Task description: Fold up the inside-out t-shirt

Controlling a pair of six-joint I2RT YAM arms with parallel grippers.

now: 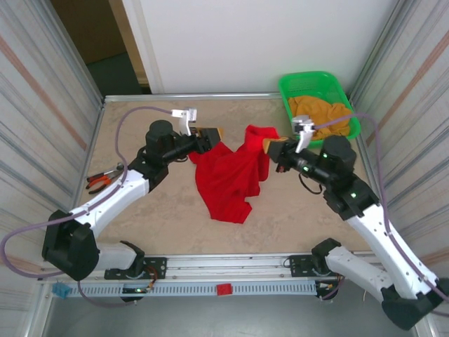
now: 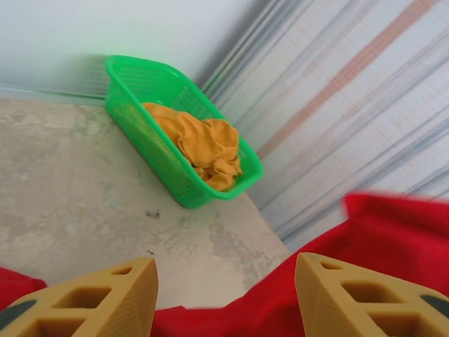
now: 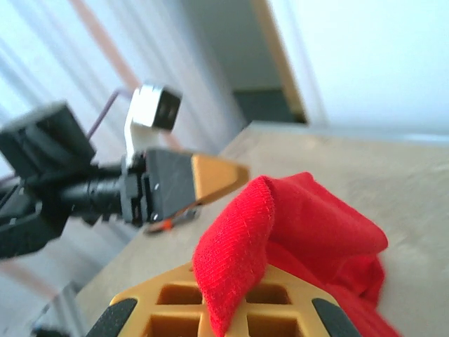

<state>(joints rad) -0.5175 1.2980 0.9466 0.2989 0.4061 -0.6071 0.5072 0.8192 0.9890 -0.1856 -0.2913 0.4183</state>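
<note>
Bright red t-shirt point(image 1: 228, 175), green basket point(image 1: 283, 90), orange-yellow cloth point(image 1: 319, 111), mottled beige table point(image 1: 154, 210).

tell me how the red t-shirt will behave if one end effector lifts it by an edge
Probably very floppy: the red t-shirt drapes in soft folds from the right end effector, shut on one edge. Likely light, since that small pinch holds part of it up. Pushed, it would likely crumple rather than slide whole; it lies wrinkled on the table.

No legible text or labels — none
</note>
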